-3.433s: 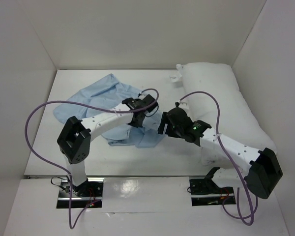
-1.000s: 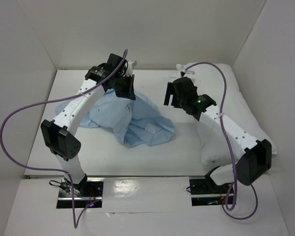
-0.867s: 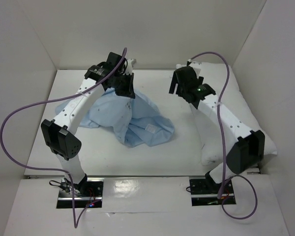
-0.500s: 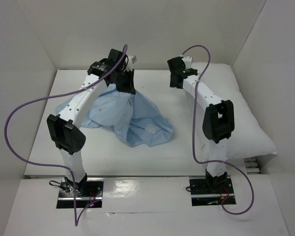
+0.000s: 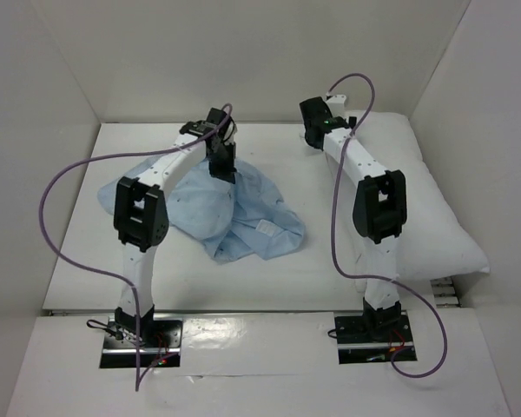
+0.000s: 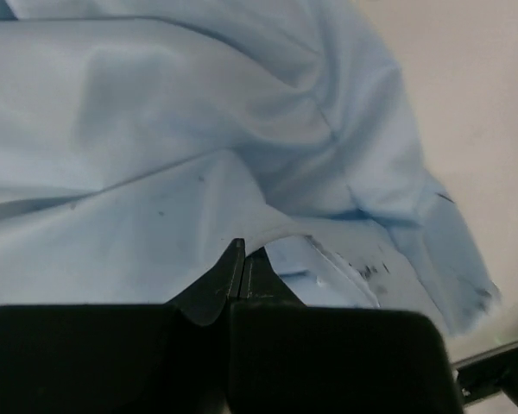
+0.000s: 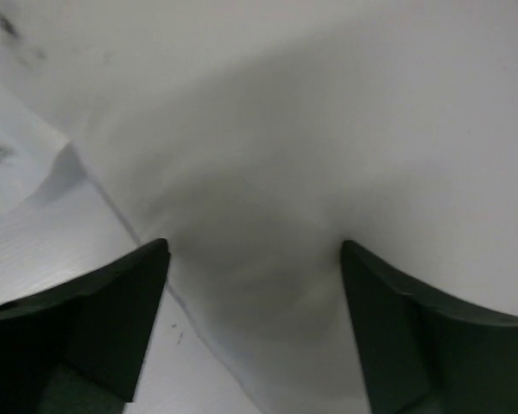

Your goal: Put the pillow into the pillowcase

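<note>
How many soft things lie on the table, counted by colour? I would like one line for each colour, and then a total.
White: 1 (pillow)
Light blue: 1 (pillowcase)
Total: 2

The left arm (image 5: 169,161) and right arm (image 5: 356,161) are slim white links with boxy black joint housings, matte black fingers (image 6: 209,291), a looping purple cable (image 5: 334,221) apiece and metal base plates (image 5: 169,336).

White table (image 5: 278,278), plain white back wall (image 5: 260,61), angled white side panels (image 5: 35,174), glossy near ledge (image 5: 243,343), even light
</note>
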You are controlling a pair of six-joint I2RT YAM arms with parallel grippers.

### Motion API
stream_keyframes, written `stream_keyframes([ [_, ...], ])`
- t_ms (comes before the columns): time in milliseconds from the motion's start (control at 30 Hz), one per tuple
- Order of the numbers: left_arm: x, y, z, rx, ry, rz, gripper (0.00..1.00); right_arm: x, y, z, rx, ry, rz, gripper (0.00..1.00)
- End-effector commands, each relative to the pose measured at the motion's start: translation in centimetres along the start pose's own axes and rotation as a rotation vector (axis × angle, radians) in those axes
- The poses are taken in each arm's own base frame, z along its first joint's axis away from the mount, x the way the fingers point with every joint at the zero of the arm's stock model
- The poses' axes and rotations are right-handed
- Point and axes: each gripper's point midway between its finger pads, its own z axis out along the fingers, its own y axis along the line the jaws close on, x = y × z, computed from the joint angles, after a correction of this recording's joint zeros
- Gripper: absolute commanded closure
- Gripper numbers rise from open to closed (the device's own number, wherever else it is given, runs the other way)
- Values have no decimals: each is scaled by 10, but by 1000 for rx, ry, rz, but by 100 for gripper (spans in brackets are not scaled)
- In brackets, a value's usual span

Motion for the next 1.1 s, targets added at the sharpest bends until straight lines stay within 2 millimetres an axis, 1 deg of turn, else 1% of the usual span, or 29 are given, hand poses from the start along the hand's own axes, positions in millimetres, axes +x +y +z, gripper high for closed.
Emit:
stream_keyframes([
  [0, 6, 16, 41, -67, 45, -80, 100, 21, -12, 29, 79, 64, -37, 23],
  [33, 4, 21, 46, -74, 49, -98, 100, 27, -9, 34, 58, 86, -38, 30],
  [67, 5, 30, 56, -97, 62, -108, 100, 40, 2, 37, 2, 117, -58, 39],
  [100, 3, 34, 63, -89, 61, -135, 100, 34, 5, 31, -39, 104, -29, 58],
  [167, -4, 41, 70, -66, 71, -194, 100, 34, 16, 21, -145, 104, -4, 81],
  [200, -4, 59, 82, -73, 94, -247, 100, 32, 20, 8, -229, 96, 27, 100],
  [233, -6, 68, 85, -81, 95, -262, 100, 31, 22, 1, -273, 91, 41, 100],
  [267, -10, 83, 85, -93, 94, -291, 100, 43, 25, -4, -319, 112, 37, 100],
  [300, -11, 98, 92, -135, 89, -304, 100, 33, 24, -21, -359, 87, 52, 100],
  [367, -13, 117, 91, -170, 87, -331, 100, 35, 30, -40, -415, 79, 46, 100],
  [400, -17, 135, 88, -190, 74, -361, 100, 40, 32, -58, -464, 80, 36, 100],
  [467, -22, 156, 84, -225, 56, -399, 100, 41, 33, -77, -518, 54, 29, 100],
  [500, -26, 164, 78, -237, 40, -412, 100, 61, 34, -85, -551, 80, 5, 100],
  [533, -29, 184, 73, -258, 27, -445, 100, 53, 32, -109, -603, 40, 18, 100],
  [567, -30, 194, 70, -272, 20, -460, 100, 53, 33, -120, -634, 25, 36, 100],
  [600, -34, 201, 64, -275, 5, -473, 100, 57, 31, -128, -656, 22, 45, 100],
  [633, -40, 214, 58, -280, -12, -484, 100, 67, 24, -140, -678, 29, 51, 100],
  [667, -41, 213, 55, -254, -4, -474, 100, 72, 25, -148, -698, 42, 73, 100],
  [700, -47, 211, 52, -240, -18, -462, 100, 74, 23, -152, -717, 43, 91, 100],
  [733, -46, 207, 42, -241, -14, -463, 100, 87, 24, -167, -758, 54, 84, 100],
  [800, -54, 197, 27, -199, -38, -430, 100, 97, 26, -181, -799, 67, 94, 100],
  [833, -56, 181, 12, -177, -57, -394, 100, 107, 29, -186, -818, 84, 85, 100],
  [867, -52, 176, 5, -164, -52, -395, 100, 111, 32, -200, -846, 84, 60, 100],
  [900, -51, 164, -2, -145, -57, -365, 100, 117, 33, -203, -841, 92, 40, 100],
  [933, -56, 145, -24, -116, -96, -335, 100, 121, 33, -212, -841, 108, 21, 96],
  [967, -56, 137, -33, -108, -111, -323, 100, 119, 32, -217, -839, 105, 12, 54],
  [1000, -52, 127, -39, -90, -110, -309, 100, 107, 32, -223, -833, 80, 32, 32],
  [1033, -61, 118, -60, -62, -163, -285, 100, 102, 33, -231, -837, 70, 39, 18],
  [1067, -60, 111, -66, -55, -170, -273, 100, 93, 32, -233, -837, 52, 53, 5],
])
